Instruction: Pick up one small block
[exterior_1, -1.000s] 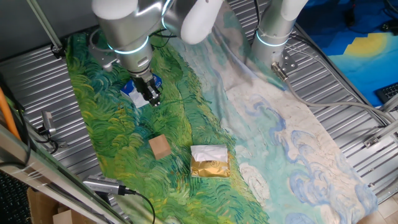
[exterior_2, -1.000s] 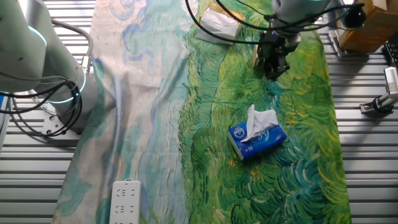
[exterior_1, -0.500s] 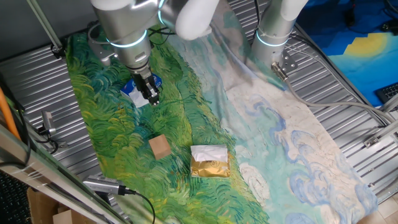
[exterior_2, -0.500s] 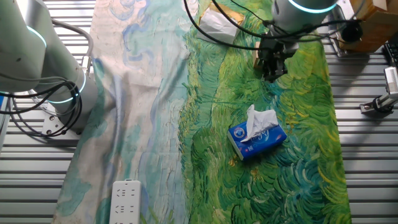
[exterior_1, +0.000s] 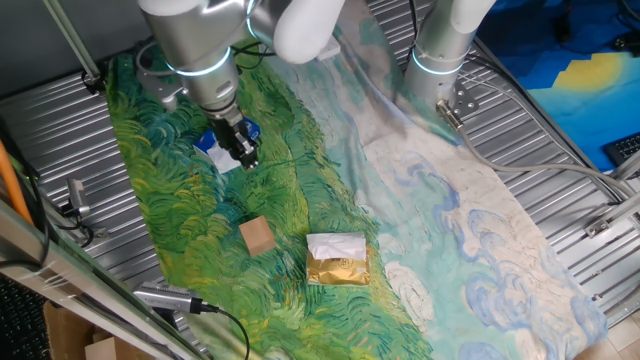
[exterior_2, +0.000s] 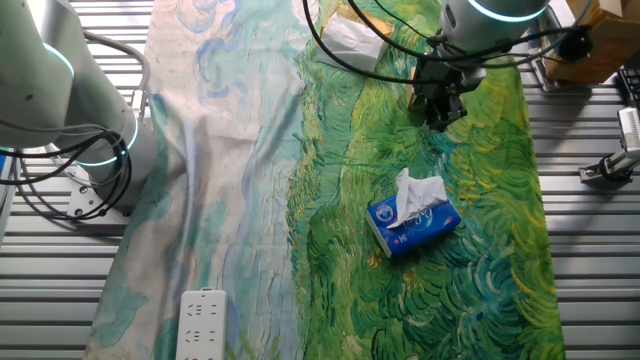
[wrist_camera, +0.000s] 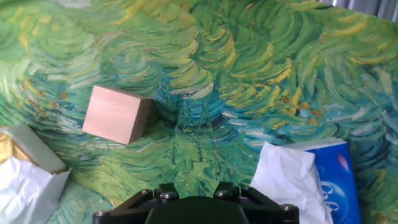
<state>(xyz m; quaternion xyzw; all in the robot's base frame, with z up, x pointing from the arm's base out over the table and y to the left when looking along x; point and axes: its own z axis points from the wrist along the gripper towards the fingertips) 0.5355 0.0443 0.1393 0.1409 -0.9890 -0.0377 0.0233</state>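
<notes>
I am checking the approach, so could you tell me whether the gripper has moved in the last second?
No. In both fixed views the gripper has stayed in the same place.

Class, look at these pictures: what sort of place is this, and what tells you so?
Probably a robotics lab bench. A silver arm with its hand hangs over a painted cloth on a ribbed metal table; a wooden block serves as test object.

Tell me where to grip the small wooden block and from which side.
Grip the small block across two opposite flat side faces, coming straight down from above. It sits flat on the cloth with open space around it; turn the tool to match its angled sides.
</notes>
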